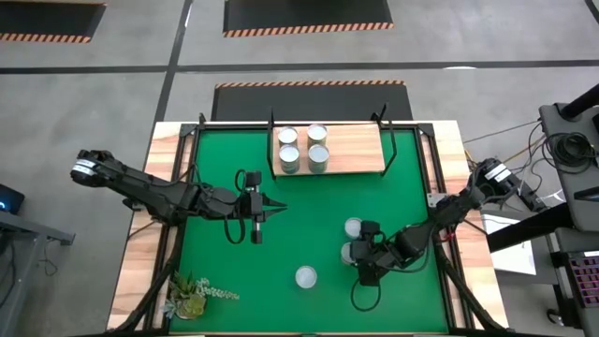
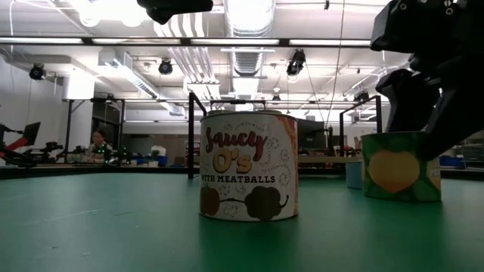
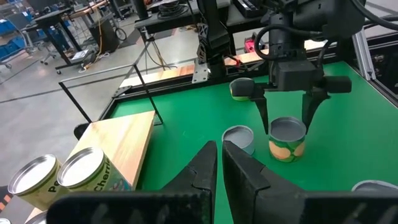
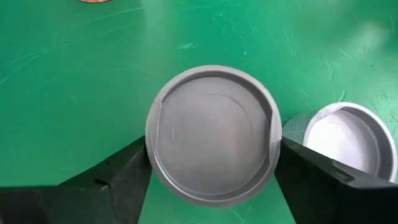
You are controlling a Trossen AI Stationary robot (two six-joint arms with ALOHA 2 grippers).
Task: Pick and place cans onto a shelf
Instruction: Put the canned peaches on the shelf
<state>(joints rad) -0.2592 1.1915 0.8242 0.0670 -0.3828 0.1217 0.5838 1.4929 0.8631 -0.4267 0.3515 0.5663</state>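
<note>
The light wood shelf (image 1: 356,150) stands at the table's far side with several silver-topped cans (image 1: 302,148) on its left half. Four cans stand on the green mat: a "Saucy O's" can (image 1: 306,277) near the front, also in the low view (image 2: 248,166); a blue-sided can (image 1: 353,227); another can farther right; and a can with a peach label (image 3: 287,140) under my right gripper (image 1: 352,253). My right gripper is closing on that can. My left gripper (image 1: 270,208) is shut and empty over the mat's middle left, its fingertips (image 3: 219,165) pointing toward the right arm. My right gripper has the peach-label can between its two fingers (image 3: 266,121), one on each side of its top rim (image 4: 152,146). The fingers come from above, pointing down, and reach only about as far as the rim. The can stands upright with its bottom on the mat (image 2: 401,198).
A small green plant sprig (image 1: 192,295) lies at the table's near left corner. The shelf's thin black posts (image 1: 272,140) rise at its corners. The shelf's right half is bare wood. The blue-sided can stands close beside the peach-label can.
</note>
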